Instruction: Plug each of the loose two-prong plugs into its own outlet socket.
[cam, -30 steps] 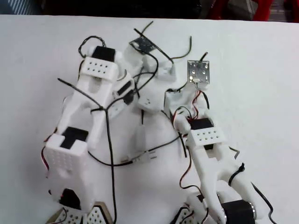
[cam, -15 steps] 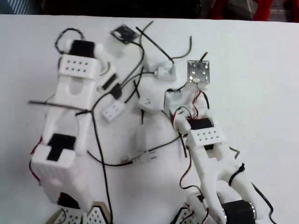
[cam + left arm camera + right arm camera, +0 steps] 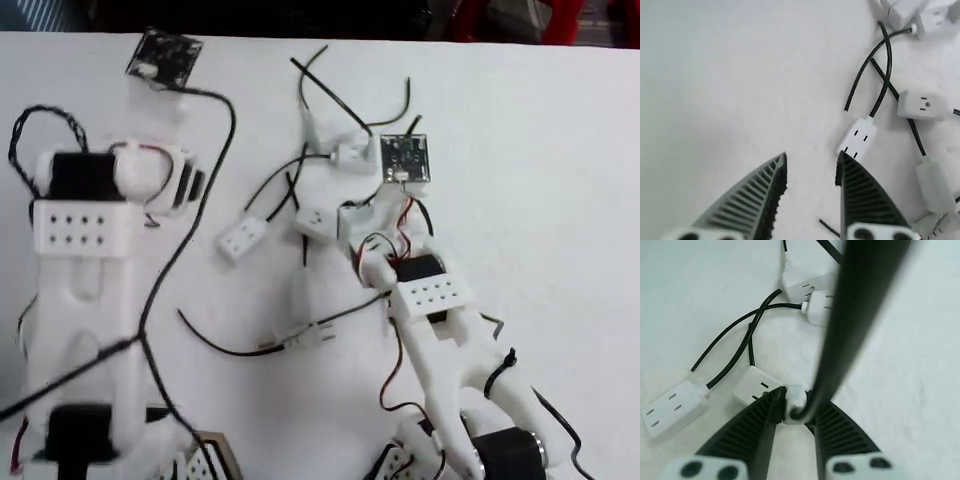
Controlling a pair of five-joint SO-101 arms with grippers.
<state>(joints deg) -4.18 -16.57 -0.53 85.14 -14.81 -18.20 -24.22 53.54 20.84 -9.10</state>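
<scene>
the left arm (image 3: 80, 230) has swung away from the tangle of cords and now stands at the left side of the worktop (image 3: 560, 200). its jaws are spread open with nothing between them. that uncovers the long socket block (image 3: 240, 237), which lay under that arm a second ago, and leaves the middle to the right arm (image 3: 435, 295). the right arm has edged a little to the left. the plug (image 3: 795, 401) pinched in its closed jaws now sits just beside the square socket (image 3: 315, 220), perhaps touching it. we judge the first insertion to be in hand but not made, since we cannot see prongs entering slots.

the right wrist view gives us the grip itself: the white plug body between the jaws, its black cord (image 3: 860, 305) rising toward the camera. in the high view the arm covers that spot, but there we find the second plug (image 3: 305, 340). it lies loose on its cord toward the front, right beside a white socket block and still to be picked up. the left wrist view shows the long socket block's slots facing up, close to one open jaw tip. a pair of white blocks (image 3: 345, 155) lies end to end at the back, and we cannot tell whether they are joined.
</scene>
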